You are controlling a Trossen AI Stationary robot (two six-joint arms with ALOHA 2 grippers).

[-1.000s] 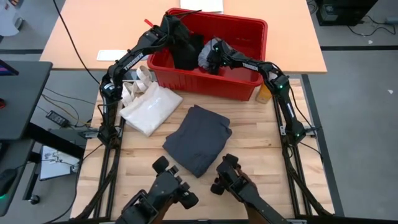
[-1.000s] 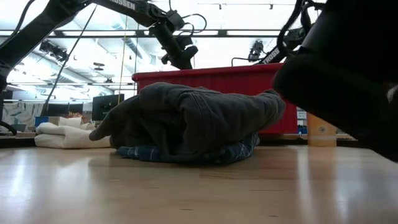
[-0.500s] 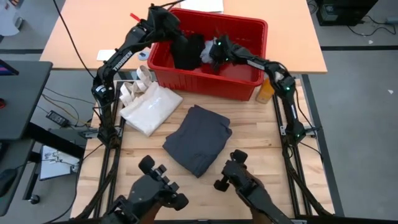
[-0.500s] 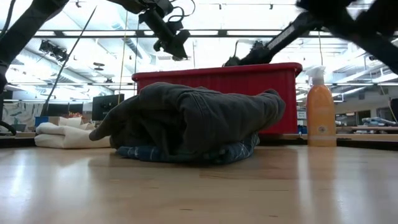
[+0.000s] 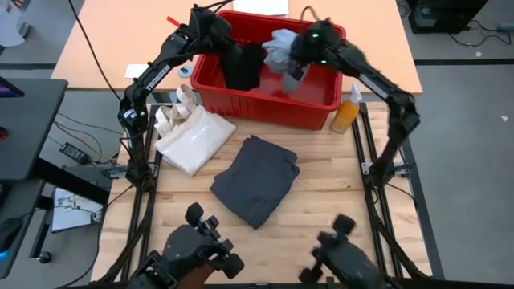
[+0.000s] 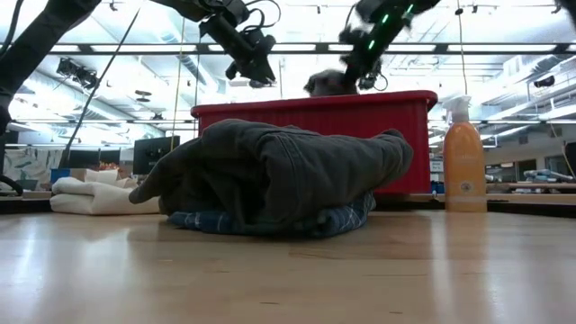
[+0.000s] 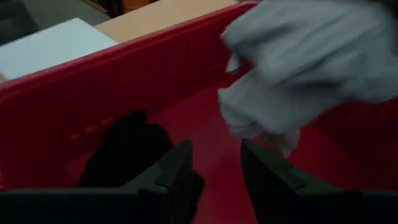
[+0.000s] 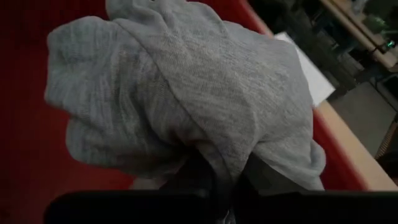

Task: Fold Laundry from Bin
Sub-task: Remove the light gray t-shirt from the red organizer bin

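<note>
Your right gripper (image 5: 294, 66) is raised over the middle of the red bin (image 5: 321, 108) at the far end of the table, and its fingers are clenched on a light grey garment (image 5: 280, 46). The right wrist view shows the grey cloth bunched up and draped over that gripper, with the fingertips buried in its folds, so the garment lies directly at and around the pincer, not off to one side. In the low view the grey bundle (image 6: 328, 83) sits just above the bin's rim, so it looks only partly lifted clear. Its loose bulk is on the side towards your left arm. Your left gripper (image 5: 215, 26) hovers over the bin's left end, above a black garment (image 5: 242, 66). In its wrist view the two fingers (image 7: 176, 167) stand partly apart with nothing between them, and the black piece (image 7: 123, 149) lies just beside them on the bin floor. A charcoal-grey garment (image 5: 255, 178) lies folded on the table in front of the bin, with a plaid shirt (image 6: 270, 223) showing under it in the low view. That stack lies towards you from the held garment, so the likely next move is to carry it back over the near rim.
</note>
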